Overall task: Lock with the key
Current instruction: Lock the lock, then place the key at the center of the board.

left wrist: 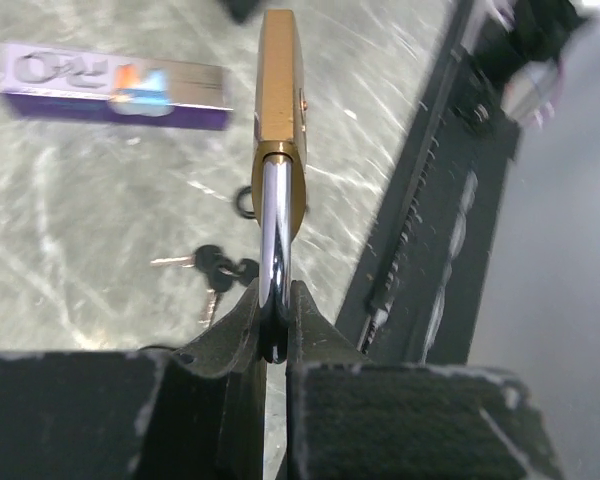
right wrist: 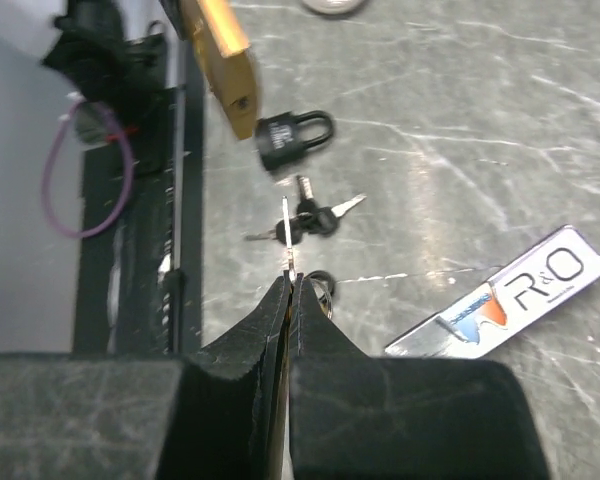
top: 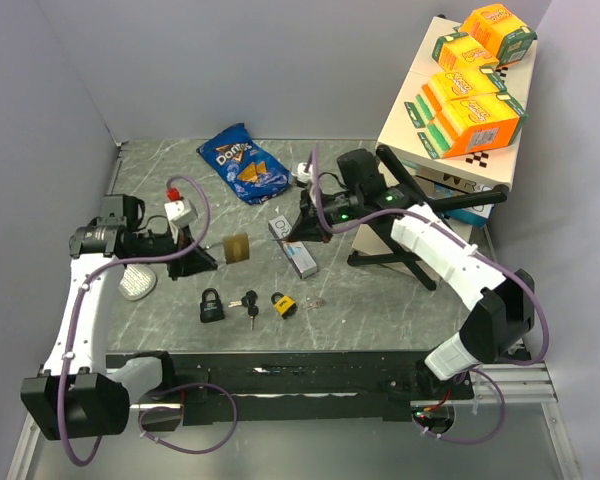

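Note:
My left gripper [top: 201,259] is shut on the chrome shackle [left wrist: 275,225] of a brass padlock [top: 237,248], holding it above the table with its body [left wrist: 279,90] pointing away from the fingers. My right gripper [top: 306,222] is shut on a thin silver key [right wrist: 289,238] whose blade sticks out past the fingertips. In the right wrist view the brass padlock [right wrist: 225,60] hangs ahead and to the upper left, apart from the key tip. A black padlock [top: 211,305], a bunch of black-headed keys [top: 248,300] and a small yellow-and-black padlock [top: 283,303] lie on the table.
A purple-and-white box [top: 293,247] lies mid-table beneath my right gripper. A blue Doritos bag [top: 243,162] lies at the back. A carton stacked with orange boxes [top: 465,110] and a black stand [top: 400,255] fill the right side. A white round object [top: 137,283] lies at the left.

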Robot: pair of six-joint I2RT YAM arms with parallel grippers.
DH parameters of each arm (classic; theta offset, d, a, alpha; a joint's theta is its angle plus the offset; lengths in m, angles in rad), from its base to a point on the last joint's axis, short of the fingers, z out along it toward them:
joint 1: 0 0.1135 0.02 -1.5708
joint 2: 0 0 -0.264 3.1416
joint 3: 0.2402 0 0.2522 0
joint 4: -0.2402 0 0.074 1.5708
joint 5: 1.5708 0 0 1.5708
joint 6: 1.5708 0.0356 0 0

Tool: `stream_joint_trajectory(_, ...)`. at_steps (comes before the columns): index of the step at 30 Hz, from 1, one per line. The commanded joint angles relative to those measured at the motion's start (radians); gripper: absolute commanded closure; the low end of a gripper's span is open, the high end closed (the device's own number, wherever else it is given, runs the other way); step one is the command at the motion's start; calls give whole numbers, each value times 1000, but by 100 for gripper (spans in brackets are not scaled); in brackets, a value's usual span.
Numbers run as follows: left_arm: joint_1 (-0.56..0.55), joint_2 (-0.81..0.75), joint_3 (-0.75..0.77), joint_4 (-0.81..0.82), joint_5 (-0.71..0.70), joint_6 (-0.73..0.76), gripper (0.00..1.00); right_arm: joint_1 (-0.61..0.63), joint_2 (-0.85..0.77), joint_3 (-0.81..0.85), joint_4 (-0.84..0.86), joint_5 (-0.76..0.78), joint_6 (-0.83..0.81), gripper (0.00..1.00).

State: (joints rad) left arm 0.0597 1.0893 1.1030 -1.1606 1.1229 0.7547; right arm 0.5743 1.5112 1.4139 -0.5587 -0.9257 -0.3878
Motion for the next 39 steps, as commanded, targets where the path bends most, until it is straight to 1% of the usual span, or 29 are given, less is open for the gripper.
stream_joint_trajectory(1, 81, -14, -26, 270, 66, -286, 99, 79, 70, -20, 196, 178, 154, 100)
stream_joint_trajectory(2, 110, -26, -54, 368, 52, -343, 99, 90, 108, -23, 219, 223, 179, 100)
stream_joint_trajectory(3, 126, -34, -66, 403, 22, -432, 99, 116, 127, -21, 255, 237, 220, 100)
stream_joint_trajectory(6, 179, -52, -109, 493, -26, -550, 99, 154, 197, -18, 307, 298, 282, 100)
stream_joint_trajectory(10, 241, -43, -133, 492, -70, -583, 99, 199, 297, -3, 387, 320, 334, 100)
stream_joint_trajectory(14, 287, -60, -167, 525, -83, -638, 99, 206, 430, 66, 405, 327, 375, 100)
stream_joint_trajectory(19, 313, -100, -196, 552, -110, -652, 99, 206, 524, 105, 431, 375, 385, 100)
stream_joint_trajectory(23, 313, -88, -181, 503, -118, -586, 99, 205, 587, 135, 422, 386, 377, 100)
stream_joint_trajectory(29, 315, -78, -175, 464, -123, -529, 99, 205, 661, 191, 421, 398, 385, 100)
stream_joint_trajectory(34, 315, -74, -167, 432, -138, -494, 99, 206, 698, 218, 428, 424, 385, 91)
stream_joint_trajectory(37, 316, -62, -161, 383, -135, -445, 99, 205, 718, 244, 418, 412, 385, 83)
stream_joint_trajectory(38, 315, -58, -161, 371, -133, -413, 99, 206, 721, 250, 416, 406, 383, 72)
stream_joint_trajectory(39, 313, -55, -161, 351, -133, -404, 99, 205, 724, 255, 414, 397, 380, 64)
